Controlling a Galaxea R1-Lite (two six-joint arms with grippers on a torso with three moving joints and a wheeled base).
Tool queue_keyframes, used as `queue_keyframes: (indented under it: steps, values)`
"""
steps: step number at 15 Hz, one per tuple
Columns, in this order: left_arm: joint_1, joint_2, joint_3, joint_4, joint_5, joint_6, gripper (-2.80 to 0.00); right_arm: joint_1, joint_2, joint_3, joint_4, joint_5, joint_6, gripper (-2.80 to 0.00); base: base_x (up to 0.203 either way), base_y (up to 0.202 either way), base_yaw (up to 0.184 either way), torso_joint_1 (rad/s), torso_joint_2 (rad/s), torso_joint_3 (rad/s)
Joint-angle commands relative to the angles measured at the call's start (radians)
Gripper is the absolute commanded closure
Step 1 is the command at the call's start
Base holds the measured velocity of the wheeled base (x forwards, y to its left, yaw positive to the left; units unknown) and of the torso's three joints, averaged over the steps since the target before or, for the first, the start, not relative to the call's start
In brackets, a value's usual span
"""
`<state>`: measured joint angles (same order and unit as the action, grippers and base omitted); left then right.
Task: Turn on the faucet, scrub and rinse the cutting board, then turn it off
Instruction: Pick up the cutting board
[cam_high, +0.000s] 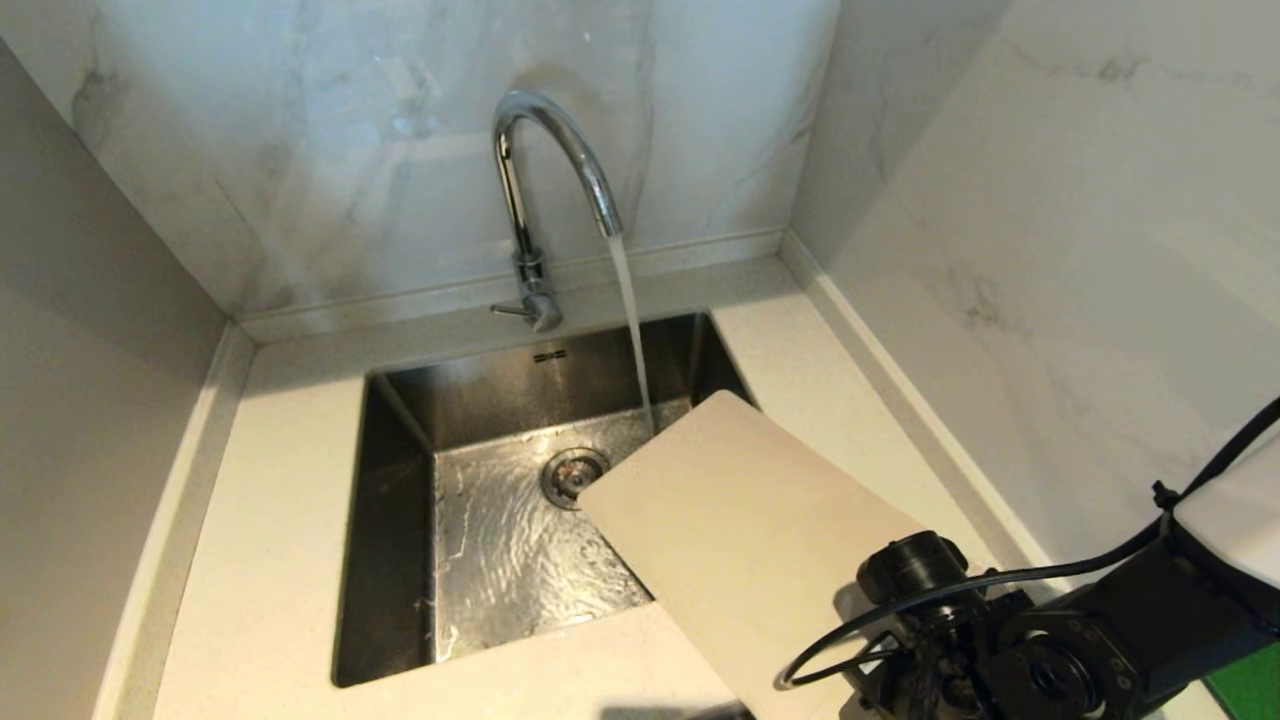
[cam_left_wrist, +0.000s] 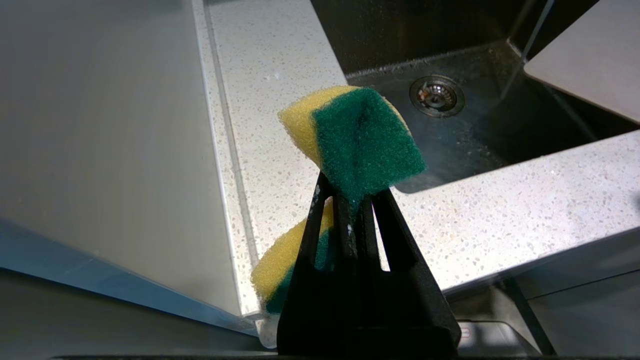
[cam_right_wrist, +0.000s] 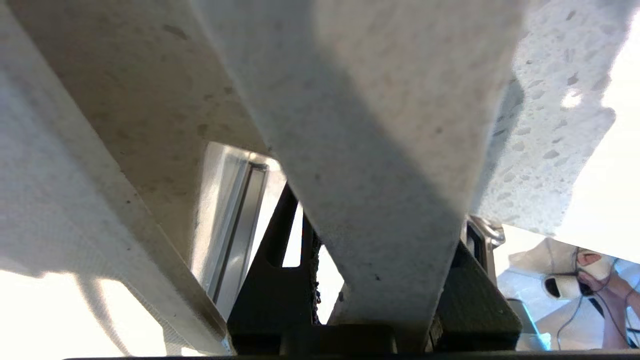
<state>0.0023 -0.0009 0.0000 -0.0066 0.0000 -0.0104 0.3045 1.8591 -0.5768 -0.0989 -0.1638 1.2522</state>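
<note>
The sink (cam_high: 400, 520), a square steel basin sunk into the pale speckled counter (cam_high: 270, 560), fills the middle of the head view, its floor rippling with water around the round drain (cam_high: 573, 474). The cutting board (cam_high: 740, 540) is the largest of the task's things: a thin, pale beige rectangle with rounded corners, tilted so that its far end juts out over the sink's right edge while its near end runs down to the right gripper (cam_right_wrist: 380, 305) at the lower right of the head view. In the right wrist view the board's near end passes between the black fingers (cam_right_wrist: 272, 280), one on either side of it, but that gripper is not yet closed on the board's edge. The board's far corner sits just beside the falling stream, close to where the water lands; whether the water strikes the board cannot be told.

The faucet (cam_high: 530, 190), a tall chrome gooseneck, stands behind the sink against the marble wall, its small lever (cam_high: 515, 312) sticking out at its base. Water pours from the arched spout into the basin, well away from the right gripper.

The left gripper (cam_left_wrist: 352, 200) is outside the head view; its own camera shows its jaws pinched tight on a yellow and green sponge (cam_left_wrist: 360, 135), held above the counter near the sink's corner.
</note>
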Motion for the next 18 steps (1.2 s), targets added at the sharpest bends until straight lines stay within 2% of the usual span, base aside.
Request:
queue_keyframes:
  steps: [1,6,9,18]
  values:
    - [0.001,-0.001,0.000,-0.001,0.000,0.000,0.00,-0.005,-0.038,0.000,-0.001,-0.002,-0.013,0.00,0.000,0.000,0.000,0.000,0.00,0.000]
    - [0.001,-0.001,0.000,0.000,0.000,0.000,0.00,-0.014,-0.119,0.010,0.002,-0.004,-0.029,0.00,0.000,0.000,0.000,0.000,0.00,0.000]
    - [0.001,-0.001,0.000,0.000,0.000,0.000,0.00,-0.016,-0.175,0.024,-0.001,-0.002,-0.065,0.00,0.000,0.000,0.000,0.000,0.00,0.000]
    - [0.001,-0.001,0.000,-0.001,0.000,0.000,0.00,-0.016,-0.193,0.011,0.001,-0.005,-0.071,0.00,0.000,0.000,0.000,0.000,0.00,0.000]
